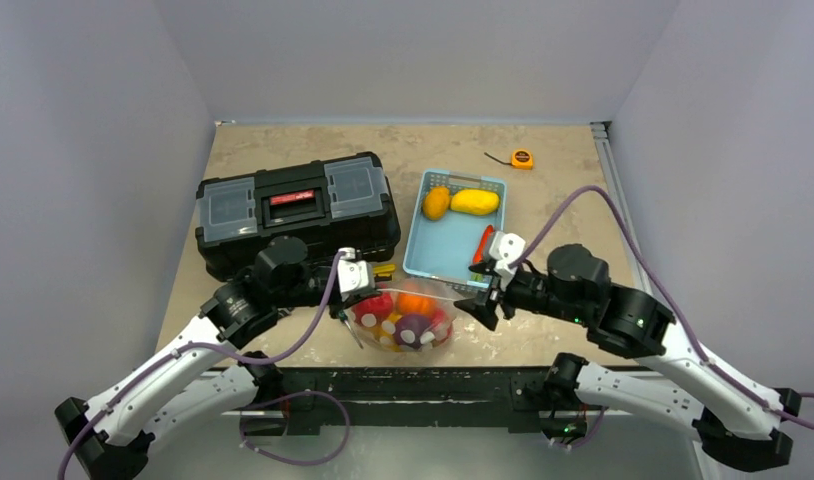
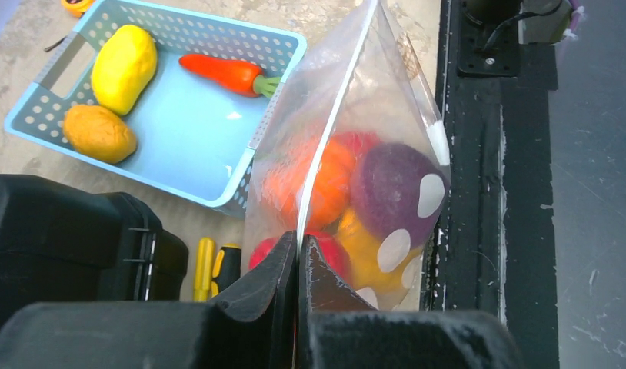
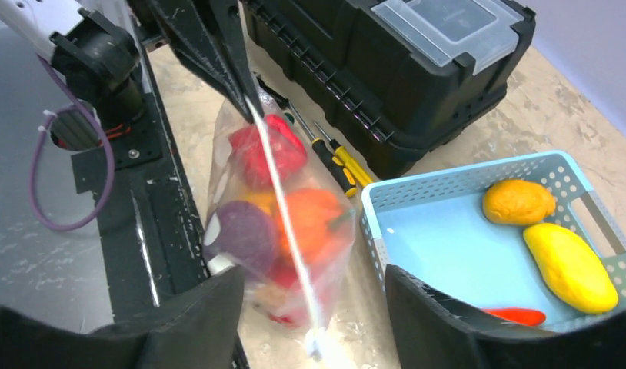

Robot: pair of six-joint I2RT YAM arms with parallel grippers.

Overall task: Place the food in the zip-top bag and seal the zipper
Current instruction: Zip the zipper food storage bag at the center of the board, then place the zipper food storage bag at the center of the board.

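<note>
The clear dotted zip-top bag (image 1: 403, 318) stands at the near table edge, holding red, orange, purple and yellow food (image 2: 391, 181). Its whitish zipper (image 2: 337, 108) runs along the top. My left gripper (image 2: 302, 246) is shut on the zipper's left end, also seen in the top view (image 1: 341, 305). My right gripper (image 3: 311, 277) is open, its jaws on either side of the zipper's other end (image 3: 283, 200), not touching it; in the top view it is at the bag's right (image 1: 483, 300). An orange piece (image 1: 436, 203), a yellow piece (image 1: 475, 201) and a red carrot (image 2: 225, 73) lie in the basket.
The light blue slotted basket (image 1: 415, 240) stands just behind the bag. A black toolbox (image 1: 293, 205) is at the left, with yellow-handled screwdrivers (image 2: 204, 269) in front of it. An orange tape measure (image 1: 522, 158) lies at the far right. The black base rail (image 1: 403, 385) borders the bag's near side.
</note>
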